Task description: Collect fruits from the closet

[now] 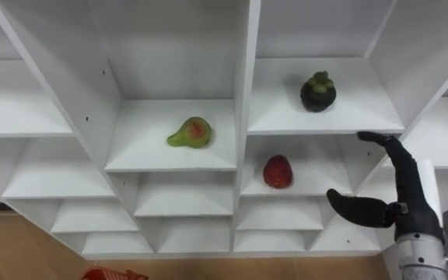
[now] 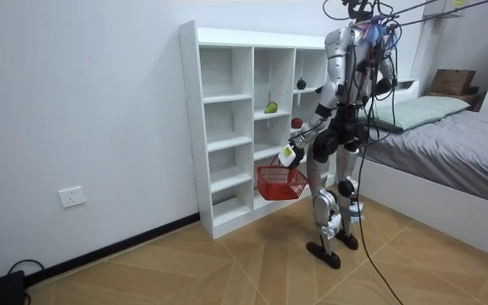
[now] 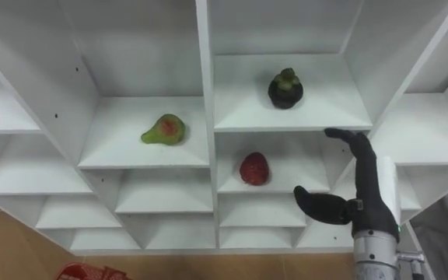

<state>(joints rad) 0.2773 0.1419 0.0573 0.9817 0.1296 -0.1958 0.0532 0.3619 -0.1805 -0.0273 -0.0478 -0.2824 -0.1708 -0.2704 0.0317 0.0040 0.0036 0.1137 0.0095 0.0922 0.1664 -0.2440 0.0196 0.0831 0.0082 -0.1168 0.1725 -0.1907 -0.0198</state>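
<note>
Right hand (image 1: 407,204), fingers and thumb curved in an open C, holding nothing, hovered lower right; strawberry (image 1: 278,171) sat left of its thumb, nearer than mangosteen (image 1: 317,91) above.

Closet (image 1: 243,85): white board, looked smooth and matt. Floor (image 2: 227,271): wood pattern, showed slight sheen. Basket (image 2: 280,185): red plastic mesh. Right hand (image 1: 412,206): matt black fingers, metal wrist.

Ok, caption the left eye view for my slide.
Open right hand raised at white shelves holding a pear, strawberry and mangosteen.
</note>
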